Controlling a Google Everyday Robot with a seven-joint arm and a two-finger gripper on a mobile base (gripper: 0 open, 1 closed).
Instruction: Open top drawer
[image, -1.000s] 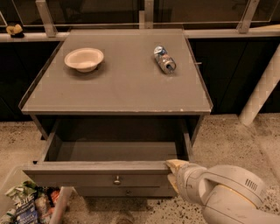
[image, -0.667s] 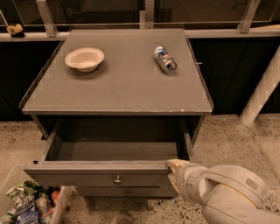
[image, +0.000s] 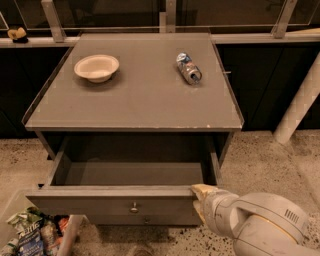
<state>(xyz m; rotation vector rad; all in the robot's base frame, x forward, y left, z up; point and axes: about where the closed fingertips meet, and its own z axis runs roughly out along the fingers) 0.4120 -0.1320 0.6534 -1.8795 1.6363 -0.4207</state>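
The top drawer of the grey cabinet stands pulled well out toward me, its plain grey inside showing and a small round metal knob at the centre of its front. My gripper sits at the right end of the drawer front, its pale tip against the top right corner of the front panel. The white arm housing fills the lower right corner and hides the rest of the gripper.
On the cabinet top rest a white bowl at the left and a lying can at the right. Snack bags lie in a clear bin at lower left. A white post leans at the right.
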